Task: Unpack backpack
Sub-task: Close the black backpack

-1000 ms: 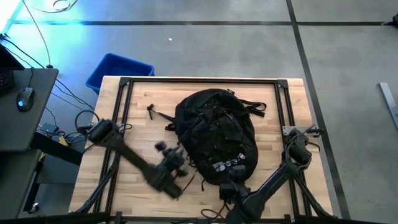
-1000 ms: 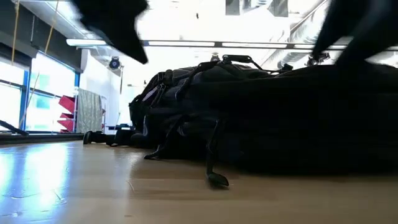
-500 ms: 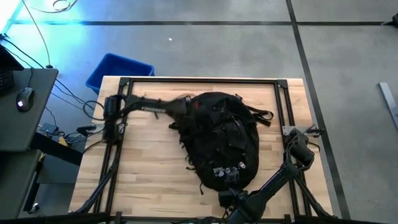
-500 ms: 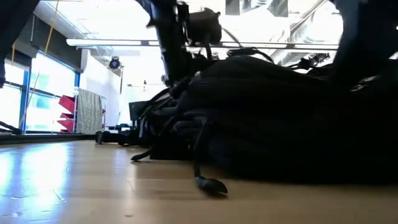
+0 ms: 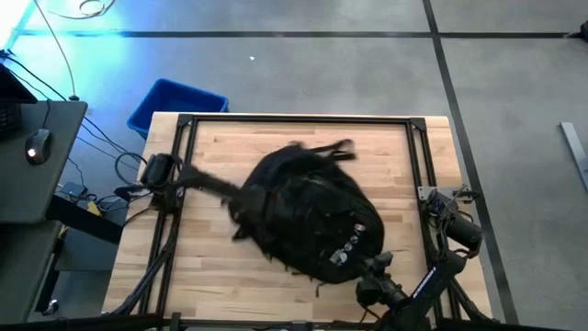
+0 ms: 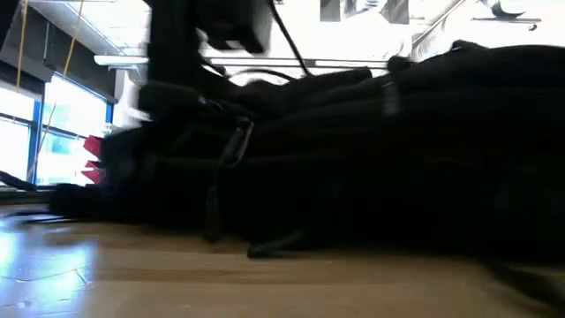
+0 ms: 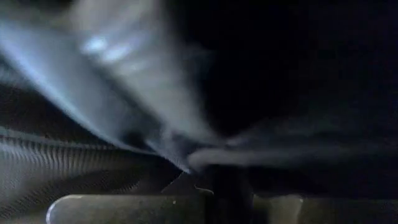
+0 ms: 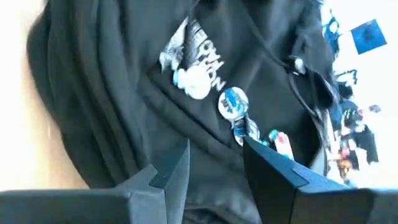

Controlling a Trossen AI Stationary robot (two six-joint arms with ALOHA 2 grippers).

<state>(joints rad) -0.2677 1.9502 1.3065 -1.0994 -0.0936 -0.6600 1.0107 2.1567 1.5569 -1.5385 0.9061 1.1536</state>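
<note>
The large black backpack lies flat in the middle of the wooden table, its row of colourful pins toward the near right and its straps trailing at the far end. My left gripper points down at the backpack's left side; it is shut, with dark fabric right against it in the left wrist view. My right gripper is at the backpack's near right end, just below the pins. In the low view the backpack fills the picture. My left gripper comes from above at the fabric on the backpack's left side. A fold of fabric runs in between the shut fingers; which part it is, blur and darkness hide. The backpack rests on the table. My right gripper has a bulge of the front fabric just below the pins between its two fingers. The fingers slant down from the table's near right. That end of the backpack lies on the table.
A blue bin stands on the floor beyond the table's far left corner. A black frame rail runs around the table's edge. Bare wood shows at the near left of the backpack.
My left gripper has swung from the near left up to the backpack's far end, then come down at its left side. The backpack has turned on the table: its left side has been drawn leftward and its pinned near end has shifted right with my right gripper.
</note>
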